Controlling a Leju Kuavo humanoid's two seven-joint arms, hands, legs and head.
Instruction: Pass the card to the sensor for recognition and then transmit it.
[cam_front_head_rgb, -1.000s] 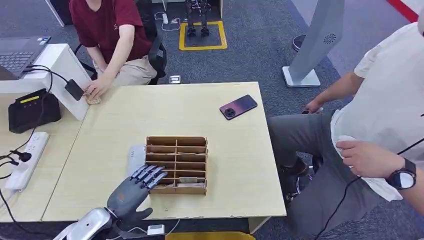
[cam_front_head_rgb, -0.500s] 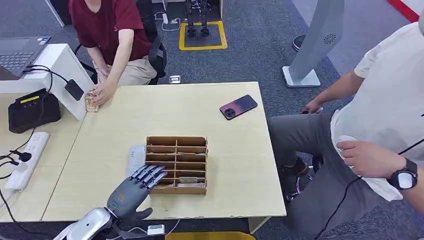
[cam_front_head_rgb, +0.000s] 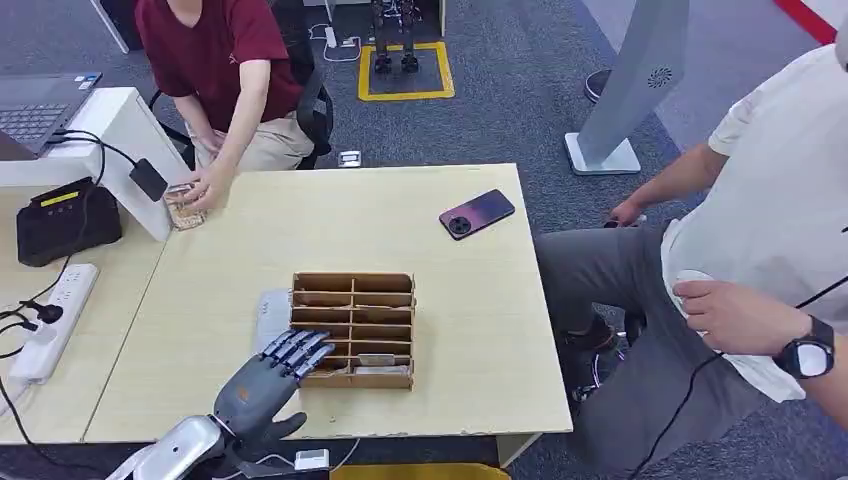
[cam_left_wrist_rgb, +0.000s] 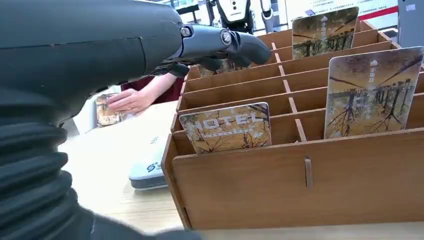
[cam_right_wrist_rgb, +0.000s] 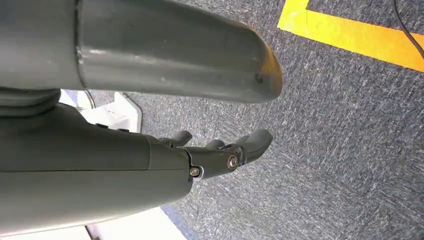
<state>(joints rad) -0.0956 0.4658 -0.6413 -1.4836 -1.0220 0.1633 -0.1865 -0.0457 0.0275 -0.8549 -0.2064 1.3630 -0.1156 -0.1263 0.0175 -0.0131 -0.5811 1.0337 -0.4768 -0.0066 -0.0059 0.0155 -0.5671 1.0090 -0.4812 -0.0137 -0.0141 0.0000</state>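
A brown wooden card rack (cam_front_head_rgb: 353, 329) with several slots stands near the table's front edge. Hotel cards stand in its slots: one card (cam_left_wrist_rgb: 227, 127) in the nearest row, a taller card (cam_left_wrist_rgb: 371, 91) beside it, another card (cam_left_wrist_rgb: 324, 31) further back. My left hand (cam_front_head_rgb: 272, 375) hovers at the rack's near left corner, fingers (cam_left_wrist_rgb: 220, 42) stretched over the slots, holding nothing. A flat grey sensor pad (cam_front_head_rgb: 271, 316) lies on the table against the rack's left side, also in the left wrist view (cam_left_wrist_rgb: 148, 167). My right hand (cam_right_wrist_rgb: 220, 152) hangs over the carpet, fingers loosely apart, empty.
A dark phone (cam_front_head_rgb: 476, 213) lies at the table's far right. A person in red at the far left holds a stack of cards. Another person sits right of the table (cam_front_head_rgb: 500, 300). A black device (cam_front_head_rgb: 62, 219) and power strip (cam_front_head_rgb: 50, 322) sit left.
The person in red has slid the stack of cards a little along the table edge. My left hand has barely moved.
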